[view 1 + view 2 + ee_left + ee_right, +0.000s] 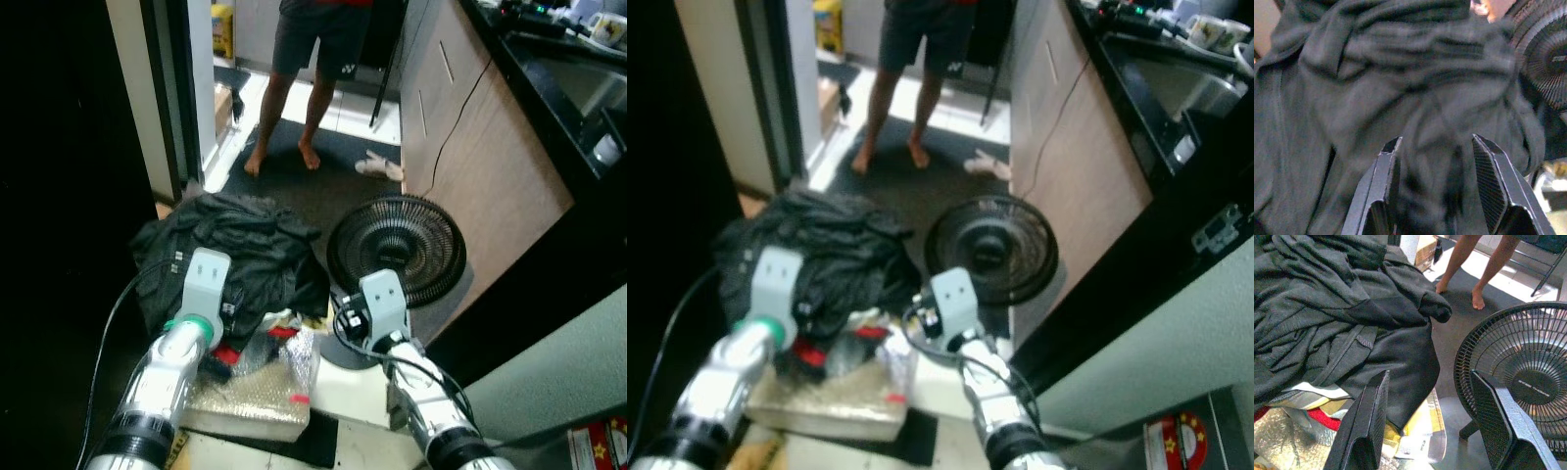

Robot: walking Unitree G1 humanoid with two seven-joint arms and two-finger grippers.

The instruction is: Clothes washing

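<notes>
Left wrist view: the left gripper (1437,183) has its fingers (1386,176) spread wide and holding nothing, with folds of the dark clothes heap (1400,88) dead ahead and bulging into the gap between them.
Where the heap lies: on the table (323,201), draped over a clutter of packets (260,392), just beside the black fan (397,250).
Nearer arm: the left, I'd say; its fingers are right at the cloth.
Right gripper: the right gripper (1430,426) is also wide open and holding nothing, aimed between the heap's edge and the fan.
Long axis: the heap is crumpled; as far as I can tell it runs from the doorway side towards the fan, with a sleeve end (1437,311) poking at the fan.
Coming move: probably a short push forward and a close on the folds.
Bystander: a person (294,88) stands barefoot beyond the heap.
</notes>
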